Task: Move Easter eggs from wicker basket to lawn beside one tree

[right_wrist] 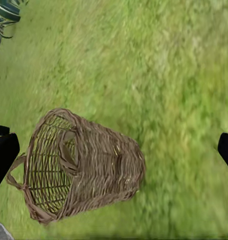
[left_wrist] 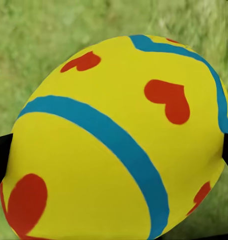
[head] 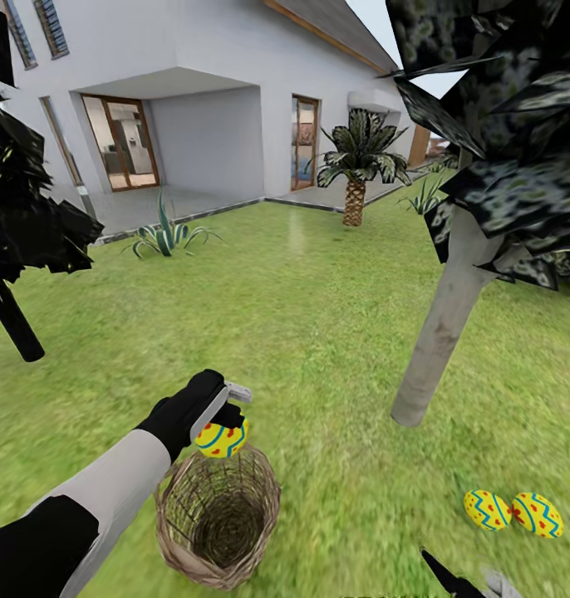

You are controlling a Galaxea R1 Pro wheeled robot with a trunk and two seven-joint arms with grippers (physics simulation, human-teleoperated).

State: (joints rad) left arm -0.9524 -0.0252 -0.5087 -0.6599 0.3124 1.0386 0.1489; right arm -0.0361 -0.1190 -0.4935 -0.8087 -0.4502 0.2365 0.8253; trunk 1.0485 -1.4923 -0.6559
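Observation:
My left gripper [head: 227, 418] is shut on a yellow Easter egg [head: 221, 438] with blue zigzags and red hearts, held just above the far rim of the wicker basket [head: 179, 548]. In the left wrist view the egg [left_wrist: 118, 145] sits between dark fingers [left_wrist: 0, 160]. Two more eggs [head: 487, 509] [head: 537, 514] lie on the lawn [head: 302, 316], right of the pale grey trunk of the tree [head: 439, 340]. The basket's inside looks empty. My right gripper [head: 474, 584] is low near those eggs; the right wrist view shows its fingers [right_wrist: 3, 155] spread wide, facing the basket [right_wrist: 109, 160].
A second dark-leaved tree [head: 19, 249] stands at the left. A spiky striped plant [head: 164, 237] and a short palm [head: 354, 178] grow by the grey paving [head: 185, 203] in front of the white house [head: 202, 91]. Open grass stretches between basket and trunk.

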